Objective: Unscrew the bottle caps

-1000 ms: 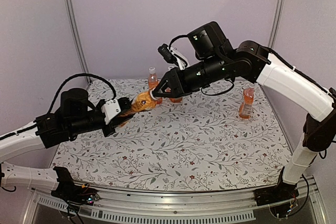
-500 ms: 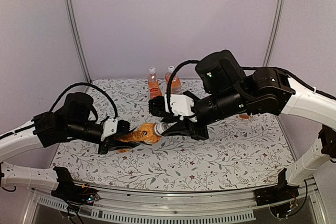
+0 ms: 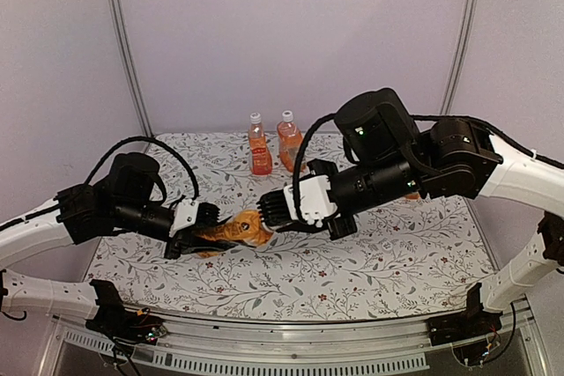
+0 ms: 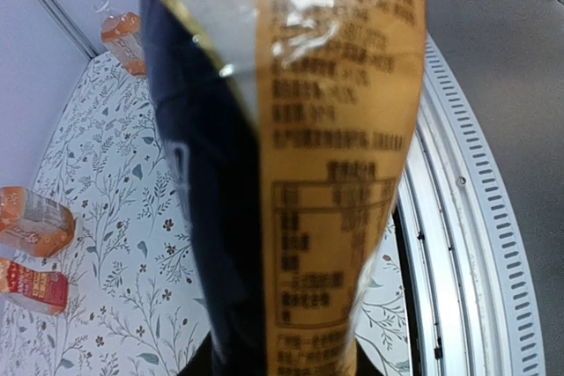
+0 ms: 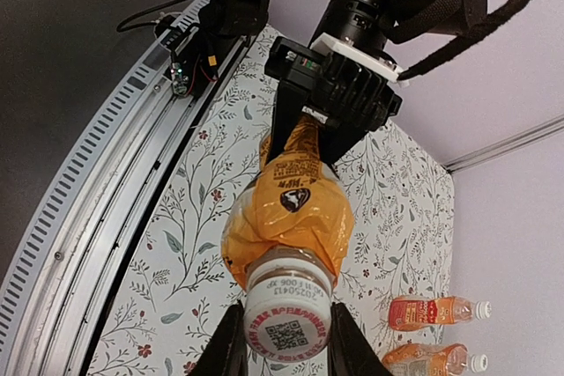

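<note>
Orange-labelled, the held bottle has its cap pinched between the right fingers. The cap is still seated on the neck, so I judge that no unscrewing is finished yet. Beyond those fingertips the bottle slopes down above the worktop, its far end clamped tight in the left fingers. Well off to one side of the right fingers, two more bottles wear their white caps. Both look untouched, so most of the job remains.
</note>
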Tool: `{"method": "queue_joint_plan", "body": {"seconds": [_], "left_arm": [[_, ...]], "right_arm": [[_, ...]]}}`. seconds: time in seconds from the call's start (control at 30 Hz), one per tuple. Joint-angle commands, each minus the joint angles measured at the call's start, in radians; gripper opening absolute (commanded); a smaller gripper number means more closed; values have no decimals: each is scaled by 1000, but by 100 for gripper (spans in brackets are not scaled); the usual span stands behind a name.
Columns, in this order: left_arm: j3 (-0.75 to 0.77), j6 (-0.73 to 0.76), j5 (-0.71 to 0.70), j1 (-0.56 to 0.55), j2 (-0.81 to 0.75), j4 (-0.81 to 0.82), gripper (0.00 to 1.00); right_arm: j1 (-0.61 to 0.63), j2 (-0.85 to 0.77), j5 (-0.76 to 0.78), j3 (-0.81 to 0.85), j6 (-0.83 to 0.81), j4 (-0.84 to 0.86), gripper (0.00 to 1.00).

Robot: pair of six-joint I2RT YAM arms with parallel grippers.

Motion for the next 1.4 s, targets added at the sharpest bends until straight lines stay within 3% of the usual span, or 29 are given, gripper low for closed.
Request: {"method": "queue_joint_plan", "body": {"seconds": [0.0, 0.17, 0.3, 0.63, 1.17, 1.37], "left_arm": [[5, 21, 24, 11, -12, -117, 16], [0, -4, 21, 11, -20, -90, 15], [-5, -25, 26, 10, -26, -68, 15], [-6, -44, 12, 12, -31, -43, 15], [-11, -64, 15, 12, -35, -24, 15], [-12, -68, 10, 13, -37, -21, 15]], "right_arm": [[-2, -16, -30, 31, -68, -152, 0], [-3, 9, -36, 26, -52, -116, 0], [-3, 10, -39, -2, -35, -64, 12], [-2, 5, -53, -17, -20, -21, 28], [-2, 38, -64, -1, -15, -6, 34], [-3, 43, -59, 4, -9, -2, 50]]}}
